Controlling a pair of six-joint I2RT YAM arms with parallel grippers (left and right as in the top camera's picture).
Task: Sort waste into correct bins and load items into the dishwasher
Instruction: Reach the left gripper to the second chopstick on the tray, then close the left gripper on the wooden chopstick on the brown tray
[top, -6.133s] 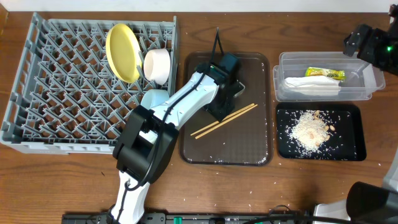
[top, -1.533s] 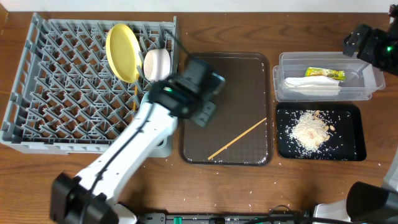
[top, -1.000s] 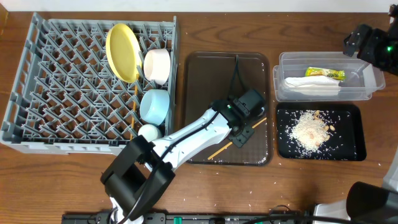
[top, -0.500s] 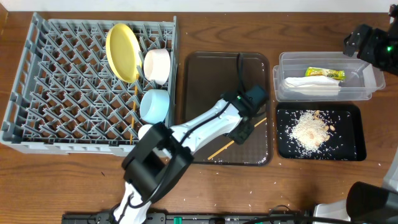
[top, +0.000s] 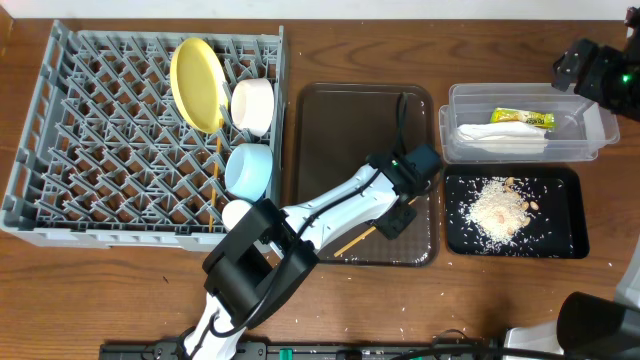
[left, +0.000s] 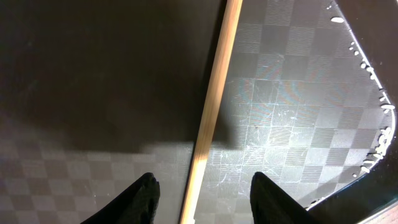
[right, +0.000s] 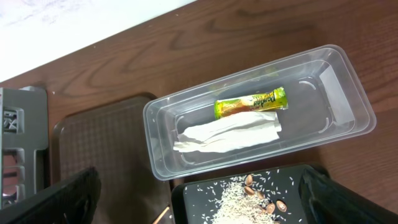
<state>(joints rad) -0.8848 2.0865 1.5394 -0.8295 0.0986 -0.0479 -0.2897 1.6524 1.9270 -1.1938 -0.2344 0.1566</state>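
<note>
One wooden chopstick (top: 352, 241) lies slanted on the dark-brown serving tray (top: 340, 120). In the left wrist view the chopstick (left: 211, 112) runs between my left gripper's (left: 202, 199) open fingers, just above the tray floor. In the overhead view the left gripper (top: 400, 215) is over the chopstick's middle. The grey dish rack (top: 90, 150) holds the yellow plate (top: 197, 80), white bowl (top: 252, 105), light-blue bowl (top: 248, 170), white cup (top: 238, 213) and another chopstick (top: 214, 170). My right gripper (right: 205, 208) is open and empty, high above the bins.
The clear tub (top: 590, 135) holds the yellow-green wrapper (right: 250, 103) and the white napkin (right: 227, 135). The black tray (top: 560, 240) in front of it holds rice crumbs (top: 497, 208). A few crumbs lie on the wooden table. The right arm (top: 598, 70) is at the far right.
My left arm has swung from the rack to the serving tray's right side and come down over the single chopstick left there. The other chopstick now lies in the rack.
</note>
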